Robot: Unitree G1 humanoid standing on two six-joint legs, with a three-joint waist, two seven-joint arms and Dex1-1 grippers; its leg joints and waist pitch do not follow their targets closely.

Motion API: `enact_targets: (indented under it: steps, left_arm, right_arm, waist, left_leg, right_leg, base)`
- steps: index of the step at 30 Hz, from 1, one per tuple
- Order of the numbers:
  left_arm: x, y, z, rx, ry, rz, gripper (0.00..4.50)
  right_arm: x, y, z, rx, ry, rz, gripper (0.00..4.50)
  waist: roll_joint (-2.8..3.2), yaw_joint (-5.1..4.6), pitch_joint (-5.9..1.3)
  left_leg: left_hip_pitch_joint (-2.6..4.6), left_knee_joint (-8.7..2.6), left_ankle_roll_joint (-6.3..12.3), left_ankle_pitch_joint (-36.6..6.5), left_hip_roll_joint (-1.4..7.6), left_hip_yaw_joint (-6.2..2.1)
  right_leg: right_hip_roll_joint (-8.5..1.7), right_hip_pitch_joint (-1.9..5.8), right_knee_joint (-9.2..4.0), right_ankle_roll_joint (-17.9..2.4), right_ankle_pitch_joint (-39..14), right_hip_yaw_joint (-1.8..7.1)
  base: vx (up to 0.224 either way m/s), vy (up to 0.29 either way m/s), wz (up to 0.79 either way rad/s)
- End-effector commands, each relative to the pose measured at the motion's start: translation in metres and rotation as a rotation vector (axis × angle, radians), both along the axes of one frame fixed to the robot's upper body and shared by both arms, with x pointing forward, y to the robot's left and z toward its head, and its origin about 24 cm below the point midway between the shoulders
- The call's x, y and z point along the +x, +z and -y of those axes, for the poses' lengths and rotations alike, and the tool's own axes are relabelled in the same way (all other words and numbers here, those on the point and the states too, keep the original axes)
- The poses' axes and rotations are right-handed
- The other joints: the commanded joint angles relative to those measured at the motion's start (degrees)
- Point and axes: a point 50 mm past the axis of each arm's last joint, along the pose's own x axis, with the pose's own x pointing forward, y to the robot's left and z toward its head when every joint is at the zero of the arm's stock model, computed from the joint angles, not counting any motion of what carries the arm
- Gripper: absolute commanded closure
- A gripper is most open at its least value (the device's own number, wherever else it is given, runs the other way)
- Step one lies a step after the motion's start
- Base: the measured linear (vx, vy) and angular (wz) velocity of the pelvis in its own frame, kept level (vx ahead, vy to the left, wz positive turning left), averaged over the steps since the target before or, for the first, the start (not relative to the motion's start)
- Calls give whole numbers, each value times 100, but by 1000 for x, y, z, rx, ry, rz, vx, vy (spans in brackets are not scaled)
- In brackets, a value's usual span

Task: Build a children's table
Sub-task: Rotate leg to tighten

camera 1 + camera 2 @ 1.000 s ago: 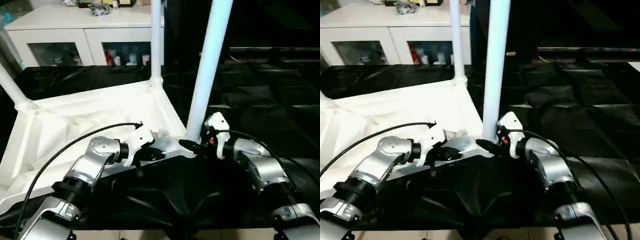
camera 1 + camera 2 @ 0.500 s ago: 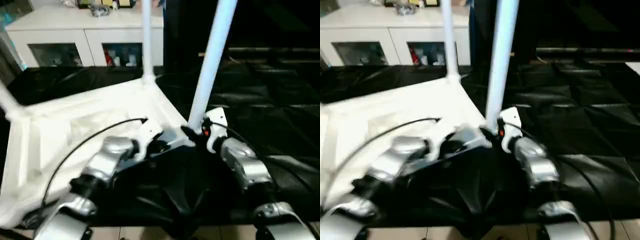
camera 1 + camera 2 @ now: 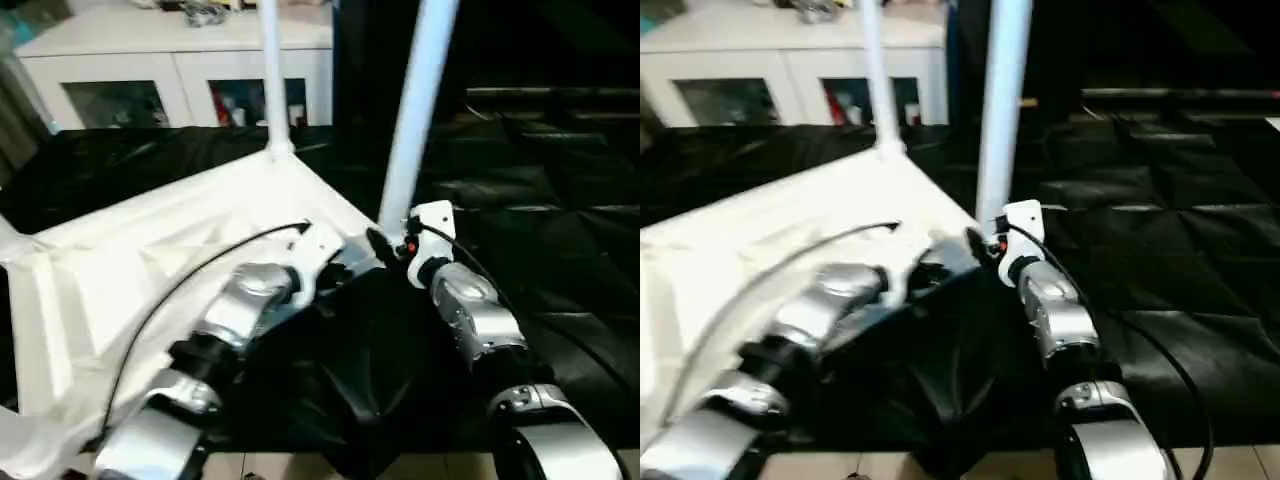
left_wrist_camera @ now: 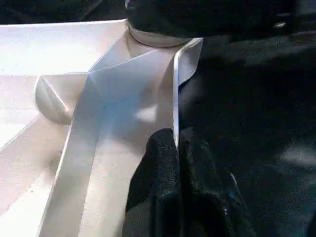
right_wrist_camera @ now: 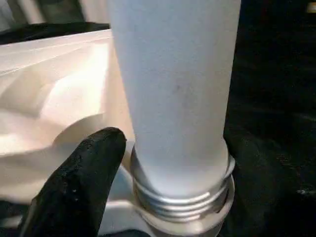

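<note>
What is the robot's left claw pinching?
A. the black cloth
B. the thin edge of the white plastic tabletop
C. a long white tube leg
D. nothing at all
B: in the left wrist view the left claw is closed with the thin rim of the white plastic tabletop caught between its black fingers.

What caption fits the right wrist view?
Right hand straddling table leg above its threaded base.

Our left gripper point(image 4: 176, 143) pinches the thin side wall of the white tabletop point(image 4: 74, 98), a round corner socket point(image 4: 158, 37) just ahead.
</note>
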Motion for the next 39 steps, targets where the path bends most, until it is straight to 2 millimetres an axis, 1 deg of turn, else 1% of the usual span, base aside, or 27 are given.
enact_targets:
  steps: [1, 2, 5, 6, 7, 8, 9, 10, 11, 13, 14, 16, 17, 18, 19, 20, 21, 23, 26, 27, 28, 31, 35, 36, 37, 38, 39]
  left_arm:
    - [-5, 0, -3, -8, -66, -2, 450]
    - [-6, 0, -6, -3, -94, -2, 450]
    - [-11, 2, -17, 3, -177, -19, 450]
    - [-13, 2, -21, 4, -214, -38, 450]
    - [-15, 3, -24, 5, -237, -42, 450]
    - [-20, 3, -30, 2, -301, -65, 450]
    - [-21, 3, -32, 4, -315, -75, 450]
    - [-22, 3, -34, 7, -326, -80, 450]
    - [-24, 4, -36, 11, -353, -77, 450]
    - [-27, 6, -42, 20, -411, -79, 450]
    - [-27, 6, -43, 21, -417, -82, 450]
    - [-28, 7, -46, 25, -428, -86, 450]
    - [-28, 8, -48, 26, -434, -90, 450]
    - [-28, 9, -50, 26, -439, -92, 450]
    - [-27, 10, -51, 27, -440, -92, 450]
    - [-26, 11, -53, 33, -441, -92, 450]
    - [-26, 11, -54, 35, -441, -93, 450]
    - [-26, 11, -56, 40, -437, -92, 450]
    - [-25, 11, -57, 36, -430, -95, 450]
    - [-25, 11, -57, 35, -429, -95, 450]
    - [-25, 11, -57, 35, -430, -95, 450]
    - [-25, 11, -56, 19, -408, -95, 450]
    - [-19, 10, -51, 0, -315, -71, 450]
    - [-12, 9, -44, -8, -226, -44, 450]
    - [-9, 8, -40, -11, -186, -31, 450]
    - [-6, 7, -34, -18, -134, -16, 450]
    - [-3, 6, -28, -25, -97, -12, 450]
  right_arm:
    - [-7, 3, -17, -5, 206, 9, 89]
    - [-10, 4, -13, -17, 251, 12, 89]
    - [-20, 7, -1, -51, 405, 0, 89]
    - [-24, 9, 5, -75, 464, 1, 89]
    - [-26, 10, 8, -82, 487, -2, 89]
    - [-30, 14, 16, -90, 532, -4, 89]
    - [-30, 16, 18, -91, 544, -4, 89]
    - [-31, 17, 20, -93, 552, -3, 89]
    - [-32, 18, 22, -97, 569, -6, 89]
    - [-36, 21, 29, -110, 620, -15, 89]
    - [-38, 22, 30, -111, 632, -19, 89]
    - [-40, 22, 32, -116, 662, -30, 89]
    - [-42, 23, 33, -121, 683, -37, 104]
    - [-43, 23, 34, -124, 694, -42, 114]
    - [-43, 23, 34, -125, 698, -43, 123]
    - [-44, 23, 34, -131, 713, -51, 123]
    - [-45, 23, 34, -133, 719, -55, 123]
    - [-45, 22, 33, -136, 731, -61, 159]
    - [-47, 21, 31, -127, 739, -68, 177]
    - [-47, 21, 30, -123, 738, -71, 177]
    - [-48, 20, 30, -119, 738, -73, 198]
    - [-49, 17, 28, -83, 714, -82, 205]
    - [-49, 8, 24, -33, 608, -88, 226]
    - [-46, -4, 19, -16, 466, -99, 235]
    - [-45, -9, 17, -7, 394, -111, 237]
    - [-42, -16, 15, 7, 295, -136, 238]
    - [-40, -21, 13, 11, 230, -153, 239]
  waist:
    - [-103, 38, -394]
    - [-96, 41, -402]
    - [-101, 57, -422]
    - [-102, 56, -425]
    - [-88, 63, -426]
    - [-85, 66, -421]
    - [-86, 76, -425]
    - [-89, 63, -414]
    - [-83, 76, -398]
    - [-92, 70, -388]
    - [-75, 108, -382]
    - [-78, 130, -380]
    - [-78, 166, -384]
    - [-101, 187, -384]
    - [-108, 188, -383]
    - [-105, 184, -384]
    - [-113, 184, -387]
    - [-116, 190, -394]
    - [-116, 195, -403]
    - [-114, 196, -404]
    - [-114, 199, -404]
    - [-110, 199, -404]
    - [-112, 188, -392]
    - [-125, 172, -376]
    - [-109, 170, -368]
    - [-90, 159, -358]
    - [-104, 136, -350]
  left_leg:
    - [-12, -384, 447, -1362, 195, -39]
    - [-13, -379, 468, -1298, 197, -40]
    - [-24, -327, 684, -856, 207, -22]
    - [-31, -316, 723, -798, 205, -19]
    - [-19, -306, 771, -755, 220, -12]
    - [-21, -307, 796, -775, 227, -6]
    - [-11, -299, 794, -771, 227, -4]
    - [-11, -306, 794, -834, 240, 7]
    - [15, -318, 724, -1006, 244, 4]
    - [15, -331, 657, -1154, 250, 10]
    - [57, -344, 561, -1277, 280, 20]
    - [52, -350, 516, -1293, 280, 24]
    - [58, -353, 481, -1272, 286, 29]
    - [62, -351, 461, -1260, 283, 34]
    - [58, -352, 455, -1254, 281, 39]
    - [37, -354, 436, -1214, 274, 34]
    - [37, -347, 433, -1188, 270, 38]
    - [36, -338, 432, -1123, 268, 41]
    - [28, -320, 486, -949, 263, 45]
    - [27, -317, 490, -943, 262, 45]
    - [28, -318, 490, -943, 264, 45]
    - [31, -315, 482, -957, 265, 48]
    - [46, -339, 366, -1138, 267, 43]
    - [44, -355, 303, -1207, 266, 42]
    - [50, -361, 253, -1264, 264, 37]
    - [70, -385, 141, -1439, 250, 26]
    - [88, -401, 34, -1599, 249, 21]
  right_leg:
    - [-222, 305, -511, -1178, -1335, 197]
    - [-220, 311, -502, -1199, -1238, 194]
    - [-201, 343, -432, -1417, -469, 192]
    - [-202, 351, -409, -1461, -356, 190]
    - [-198, 337, -398, -1534, -232, 187]
    - [-201, 345, -391, -1585, -221, 184]
    - [-199, 351, -385, -1601, -207, 183]
    - [-196, 327, -385, -1638, -265, 187]
    - [-201, 316, -414, -1624, -510, 186]
    - [-215, 311, -435, -1581, -772, 196]
    - [-220, 277, -459, -1523, -992, 220]
    - [-212, 283, -452, -1509, -1024, 219]
    - [-208, 276, -447, -1480, -1003, 227]
    - [-215, 270, -439, -1472, -981, 232]
    - [-218, 271, -440, -1466, -986, 235]
    - [-220, 286, -431, -1444, -991, 229]
    - [-222, 284, -433, -1435, -982, 230]
    - [-229, 286, -429, -1434, -936, 231]
    - [-222, 292, -407, -1474, -727, 226]
    - [-221, 294, -406, -1476, -726, 224]
    - [-218, 295, -405, -1476, -732, 222]
    - [-215, 292, -407, -1465, -763, 225]
    - [-225, 275, -444, -1404, -1050, 232]
    - [-224, 273, -465, -1362, -1192, 236]
    - [-227, 256, -478, -1331, -1298, 235]
    - [-229, 249, -515, -1235, -1637, 225]
    - [-228, 230, -548, -1118, -1925, 230]
  base:
    - [0, 0, 0]
    - [0, 0, 0]
    - [0, 0, 0]
    - [0, 0, 0]
    - [0, 0, 0]
    - [0, 0, 0]
    - [0, 0, 0]
    - [0, 0, 0]
    - [0, 0, 0]
    - [0, 0, 0]
    - [0, 0, 0]
    - [0, 0, 0]
    - [0, 0, 0]
    - [0, 0, 0]
    - [0, 0, 0]
    - [0, 0, 0]
    - [0, 0, 0]
    - [0, 0, 0]
    - [0, 0, 0]
    - [0, 0, 0]
    - [0, 0, 0]
    - [0, 0, 0]
    - [0, 0, 0]
    - [0, 0, 0]
    - [0, 0, 0]
    - [0, 0, 0]
    - [0, 0, 0]
